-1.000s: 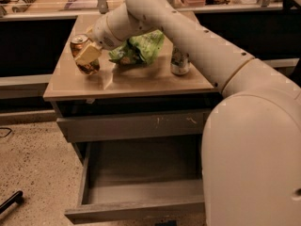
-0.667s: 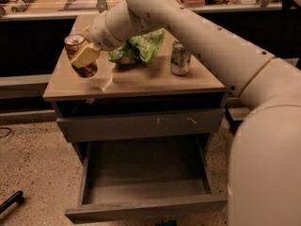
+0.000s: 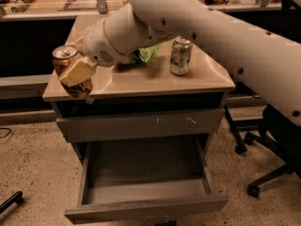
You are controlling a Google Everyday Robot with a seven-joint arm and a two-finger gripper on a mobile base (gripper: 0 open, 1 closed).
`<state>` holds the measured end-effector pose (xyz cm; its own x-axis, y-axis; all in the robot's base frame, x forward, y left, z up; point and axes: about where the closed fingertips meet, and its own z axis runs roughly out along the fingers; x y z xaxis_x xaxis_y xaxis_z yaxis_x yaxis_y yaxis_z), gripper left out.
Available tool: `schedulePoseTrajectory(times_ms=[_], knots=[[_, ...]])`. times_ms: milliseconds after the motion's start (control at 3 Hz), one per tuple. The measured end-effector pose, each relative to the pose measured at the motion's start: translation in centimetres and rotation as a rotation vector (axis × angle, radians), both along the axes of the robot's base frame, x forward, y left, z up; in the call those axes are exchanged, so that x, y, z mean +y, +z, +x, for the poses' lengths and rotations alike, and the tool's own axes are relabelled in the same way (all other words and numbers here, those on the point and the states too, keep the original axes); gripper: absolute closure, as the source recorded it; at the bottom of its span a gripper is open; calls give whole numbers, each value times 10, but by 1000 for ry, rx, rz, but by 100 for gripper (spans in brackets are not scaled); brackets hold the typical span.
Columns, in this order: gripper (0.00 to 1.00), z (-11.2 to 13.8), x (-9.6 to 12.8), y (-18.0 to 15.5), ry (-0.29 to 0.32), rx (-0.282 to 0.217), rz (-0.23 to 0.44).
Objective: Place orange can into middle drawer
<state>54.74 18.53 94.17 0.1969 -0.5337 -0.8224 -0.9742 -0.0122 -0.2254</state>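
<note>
We find ourselves in an office-like lab: wheeled chair (image 3: 254,189), speckled floor (image 3: 33,164), cluttered benches (image 3: 47,4) behind. The end effector (image 3: 75,76) clasps the orange can (image 3: 63,54) at the tabletop's (image 3: 141,81) left edge.

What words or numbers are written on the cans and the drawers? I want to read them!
Orange can, held in the gripper at the left edge of the cabinet top: dark markings, too blurred to read.
Green-and-white can on the cabinet top: print too blurred to read.
Upper drawer front: only pale scratches, no words.
Middle drawer, pulled open: plain, no words.
</note>
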Motion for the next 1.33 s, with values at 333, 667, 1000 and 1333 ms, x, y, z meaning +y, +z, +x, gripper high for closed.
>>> schedulePoseTrajectory(times_ms=[333,667,1000,1333], knots=[[100,-15,-4,-2,1,18,-6],[100,-17,-3,-5,14,11,-27],[100,-17,-3,-5,14,11,-27],[100,-36,-14,-30,-1,25,-23]])
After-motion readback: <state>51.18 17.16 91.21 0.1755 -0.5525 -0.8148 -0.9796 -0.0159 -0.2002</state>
